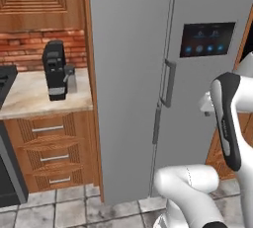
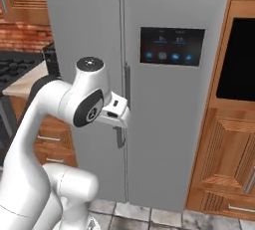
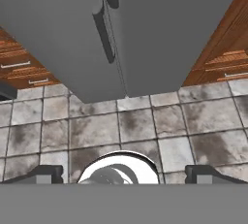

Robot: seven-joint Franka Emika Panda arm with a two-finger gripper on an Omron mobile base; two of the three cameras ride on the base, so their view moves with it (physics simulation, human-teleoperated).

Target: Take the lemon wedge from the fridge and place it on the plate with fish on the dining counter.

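The fridge fills the middle of the left base frame, both grey doors closed, its dark touchscreen panel at the upper right and two vertical bar handles along the centre seam. In the right base frame the white arm rises from the lower left, its wrist just in front of the seam. Left of the fridge, a marbled surface over wooden drawers carries a black coffee machine in the upper left. In the hand frame the jaws stand spread wide and empty at the bottom, above the grey tiled floor, with the fridge's lower doors across the top.
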